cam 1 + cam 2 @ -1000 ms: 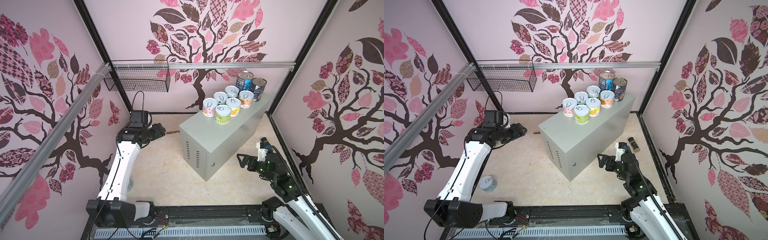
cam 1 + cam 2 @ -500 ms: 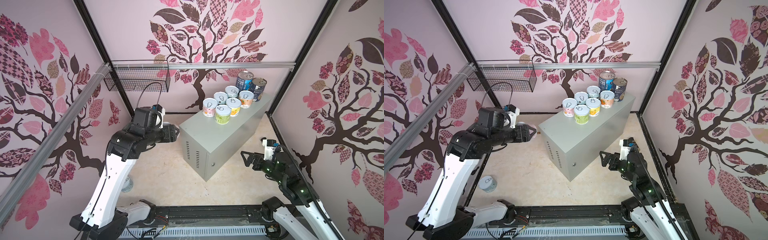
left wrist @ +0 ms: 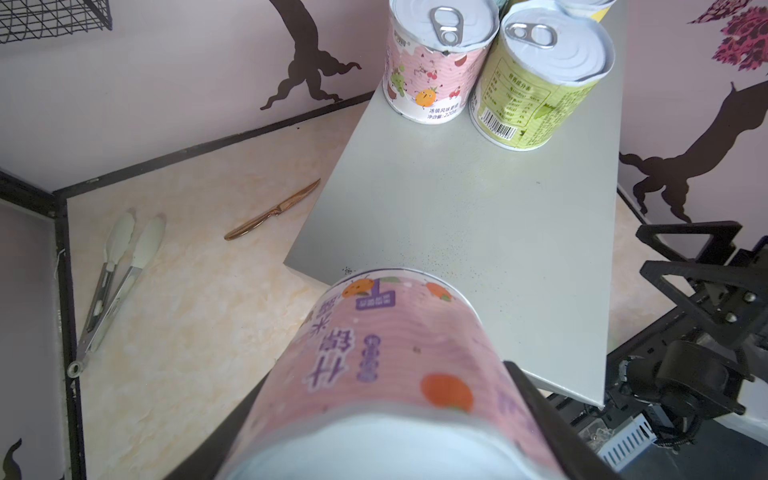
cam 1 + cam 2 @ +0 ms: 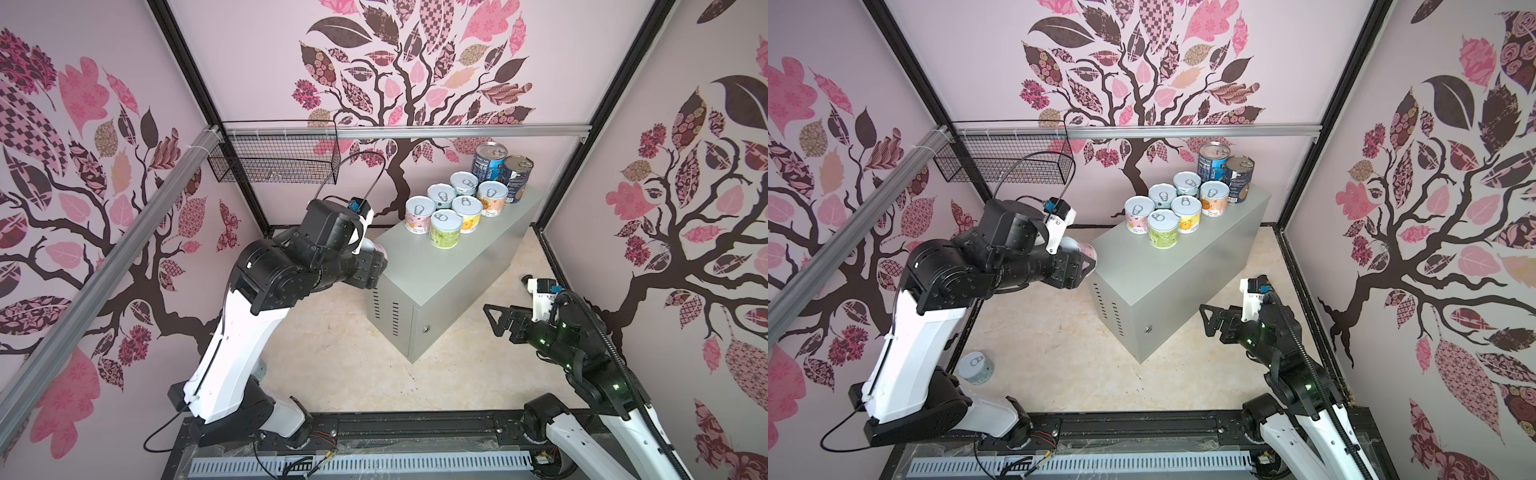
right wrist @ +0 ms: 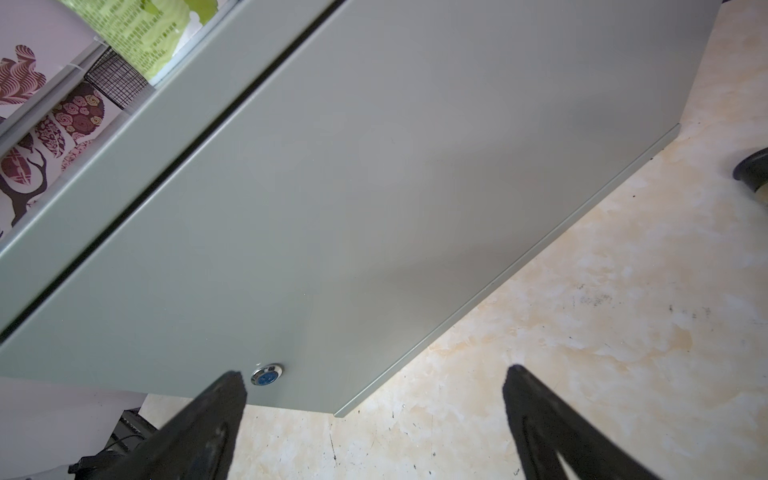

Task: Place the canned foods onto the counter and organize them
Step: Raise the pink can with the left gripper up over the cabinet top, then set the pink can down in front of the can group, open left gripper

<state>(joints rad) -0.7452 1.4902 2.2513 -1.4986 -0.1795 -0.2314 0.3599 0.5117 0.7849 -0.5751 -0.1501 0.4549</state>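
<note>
Cans (image 4: pixel 445 227), eight of them, stand grouped at the far end of the worktop (image 4: pixel 457 274). The left hand (image 4: pixel 1087 262) grips a ninth, the pink can (image 3: pixel 399 353), over the near-left corner. A grey-blue can (image 4: pixel 976 368) waits on the floor, and the right hand (image 4: pixel 492 319) hangs spread and empty.

- The counter (image 4: pixel 449 270): a grey metal cabinet with vent slots on its end and a small lock on the door, standing askew on the floor.
- Six short pastel cans (image 4: pixel 467 210) stand upright, huddled at its far end, with two taller dark cans (image 4: pixel 489 164) right behind them.
- A pink can (image 3: pixel 399 324) (fruit on the label) is tipped and clamped in the left gripper (image 3: pixel 386 374), over the counter's near corner.
- A pale can (image 4: pixel 975 368) stands upright on the floor, well apart.
</note>
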